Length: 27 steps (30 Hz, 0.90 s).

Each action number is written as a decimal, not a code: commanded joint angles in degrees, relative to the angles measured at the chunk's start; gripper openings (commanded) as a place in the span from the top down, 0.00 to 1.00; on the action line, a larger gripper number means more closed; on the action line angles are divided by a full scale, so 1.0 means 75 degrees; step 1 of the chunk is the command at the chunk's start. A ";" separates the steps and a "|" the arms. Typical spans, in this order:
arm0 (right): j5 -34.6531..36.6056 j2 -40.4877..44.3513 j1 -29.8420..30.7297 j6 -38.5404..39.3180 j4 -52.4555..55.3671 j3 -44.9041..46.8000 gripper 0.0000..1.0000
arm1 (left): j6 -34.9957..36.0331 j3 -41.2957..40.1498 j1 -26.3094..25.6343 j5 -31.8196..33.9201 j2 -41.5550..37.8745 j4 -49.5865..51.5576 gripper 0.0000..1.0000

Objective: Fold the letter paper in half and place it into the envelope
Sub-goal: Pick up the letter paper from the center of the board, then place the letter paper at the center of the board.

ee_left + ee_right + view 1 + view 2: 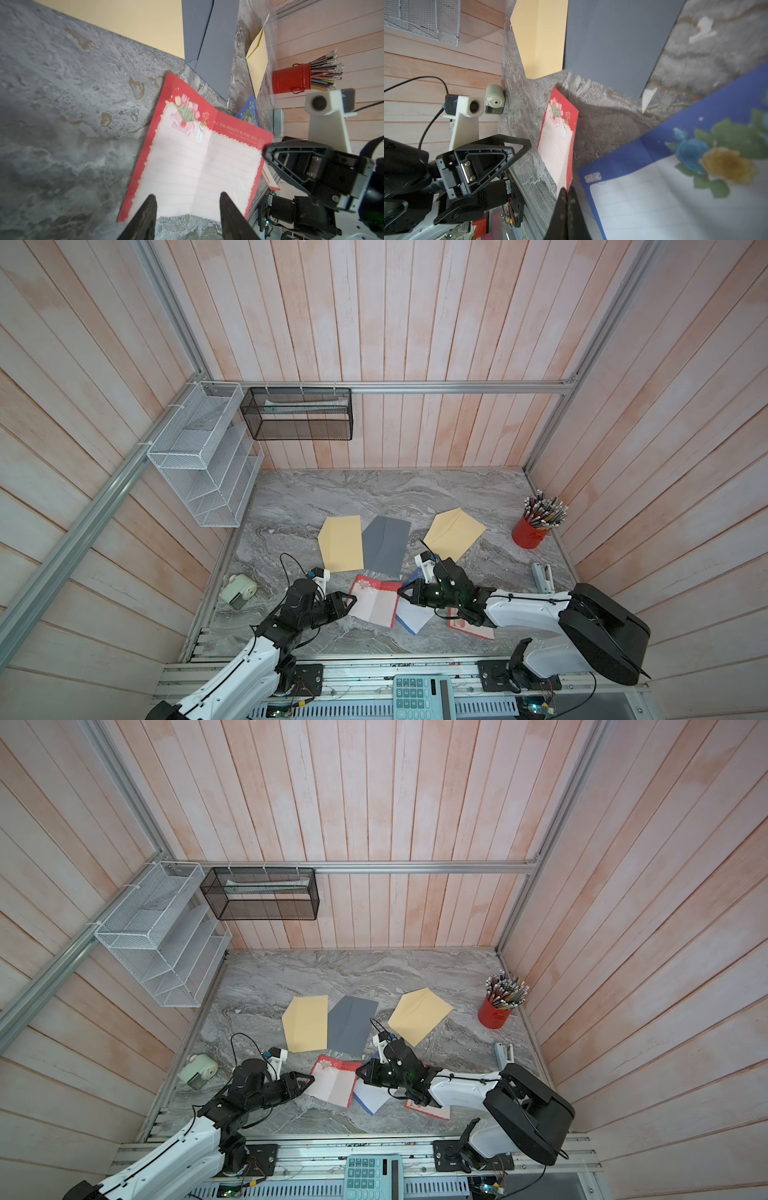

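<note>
Near the front of the grey marbled surface (291, 506), the red-bordered lined letter paper (374, 605) lies opened out between the 2 arms, with a crease down its middle. The right fingers (568, 190) are pressed fully together on the sheet's edge nearest that arm, and the right wrist view shows that half raised off the surface. The left fingers (352, 600) stand about half open at the opposite edge, gripping nothing.

The step in hand looks like the fold itself. To do it well, the pinched edge should travel up and over in an arc, following the crease already there, until its corners meet the far edge squarely. The left fingers could press the resting half down so the sheet does not slide. The blue-bordered flowered sheet (654, 197) lies just beside and must not be dragged along. Beyond wait 2 tan paper envelopes (340, 543) and 1 grey paper envelope (384, 545).
</note>
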State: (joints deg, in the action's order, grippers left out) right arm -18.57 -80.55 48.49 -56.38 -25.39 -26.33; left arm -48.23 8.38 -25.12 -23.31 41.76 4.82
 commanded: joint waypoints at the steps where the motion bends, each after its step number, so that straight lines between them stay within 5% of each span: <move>1: -0.0402 -0.0317 -0.0385 0.1145 0.0622 -0.0636 1.00 | 0.0228 0.0489 0.0079 0.0408 -0.0010 0.0296 0.48; 12: -0.0932 -0.2578 -0.0864 0.3240 0.2051 -0.2631 0.98 | 0.0523 0.1086 0.0646 0.0503 0.0201 0.0657 0.48; 14: -0.0655 -0.2633 -0.0896 0.3404 0.2389 -0.2877 0.88 | 0.0579 0.1132 0.0733 0.0612 0.0215 0.0805 0.48; 16: -0.0268 -0.2385 -0.0951 0.3478 0.2636 -0.3032 0.67 | 0.0650 0.1198 0.0829 0.0778 0.0244 0.0984 0.48; 20: 0.0594 -0.1625 -0.0924 0.3606 0.3254 -0.3329 0.53 | 0.0845 0.1411 0.1083 0.0826 0.0452 0.1147 0.48; 27: 0.0818 -0.1132 -0.0293 0.3135 0.3062 -0.3086 0.65 | 0.1052 0.1511 0.1275 0.0742 0.0973 0.1044 0.48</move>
State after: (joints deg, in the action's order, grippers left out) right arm -13.91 -87.88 44.21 -31.94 -3.62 -50.00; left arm -42.09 18.98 -15.99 -17.89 48.16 12.49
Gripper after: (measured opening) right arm 0.365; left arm 0.520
